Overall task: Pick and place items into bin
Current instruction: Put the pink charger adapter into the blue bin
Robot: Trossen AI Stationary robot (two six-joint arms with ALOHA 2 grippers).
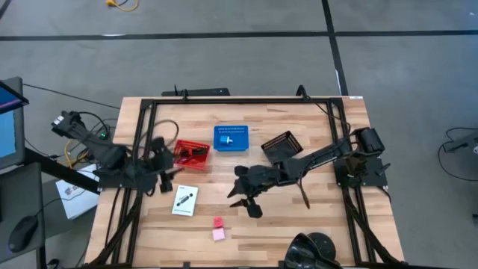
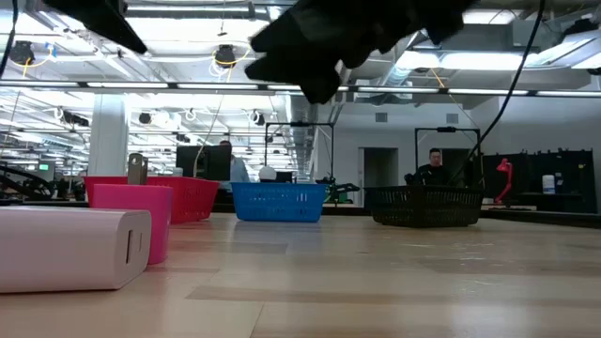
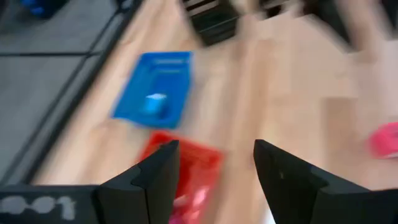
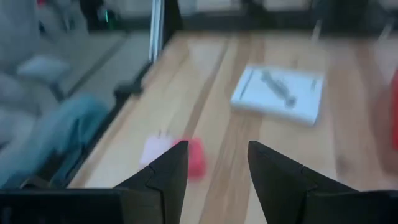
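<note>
A white card packet (image 1: 184, 200) (image 4: 280, 93) lies flat on the wooden table. Near the front edge sit two pink cubes, a bright one (image 1: 218, 222) (image 4: 196, 158) and a pale one (image 1: 218, 234) (image 4: 155, 149). My right gripper (image 1: 245, 203) (image 4: 214, 168) hangs open above the table, to the right of the packet and the cubes, with nothing between its fingers. My left gripper (image 1: 166, 158) (image 3: 214, 168) is open beside the red basket (image 1: 192, 155) (image 3: 186, 162), holding nothing. The blue basket (image 1: 230, 139) (image 3: 155, 84) has a small pale-blue piece (image 3: 155, 102) in it.
A black basket (image 1: 282, 146) (image 2: 427, 205) stands right of the blue one. A dark frame (image 1: 239, 101) runs round the table. Bare wood lies at the near right. A round black object (image 1: 314, 250) sits at the front edge. A person (image 2: 434, 167) is far behind.
</note>
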